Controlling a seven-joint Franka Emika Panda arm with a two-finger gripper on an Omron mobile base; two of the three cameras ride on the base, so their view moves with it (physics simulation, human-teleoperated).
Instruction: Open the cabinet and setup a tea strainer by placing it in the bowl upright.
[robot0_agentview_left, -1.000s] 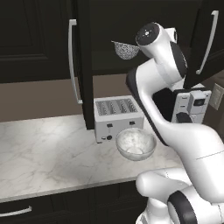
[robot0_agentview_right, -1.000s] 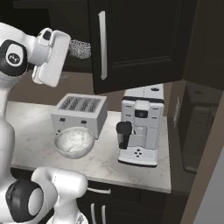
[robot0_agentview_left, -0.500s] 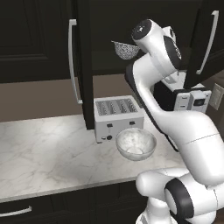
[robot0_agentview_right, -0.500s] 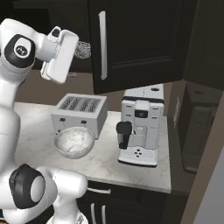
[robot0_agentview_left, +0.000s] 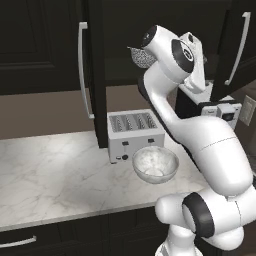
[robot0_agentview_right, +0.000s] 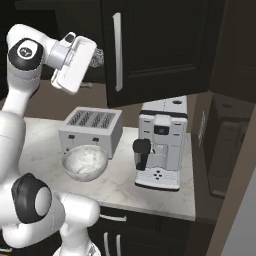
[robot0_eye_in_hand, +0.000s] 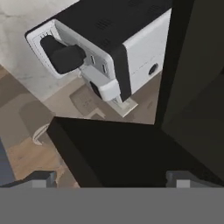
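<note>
The cabinet is standing with both doors swung out. In the left base view the left door is jutting edge-on toward the camera, its bar handle facing left, while the right door is hanging open over the coffee machine in the right base view.

The tea strainer is sitting up inside the cabinet, at about 12 o'clock from the bowl; its mesh basket is peeking out from behind the arm's upper link, and its handle is too hidden to read. In the right base view the mesh is showing just at 3 o'clock of the hand.

The gripper is raised to shelf height, likely because the right door is next to be pushed further open. Its fingers are standing wide apart with nothing between them, both tips showing at the bottom of the hand view. That camera is looking down past the cabinet's dark floor edge onto the coffee machine, which suggests the hand is tilted downward rather than aimed at the strainer.

The bowl is waiting on the marble counter, touching or just in front of the toaster, at roughly 5 o'clock from it, mouth up to receive the strainer.
</note>
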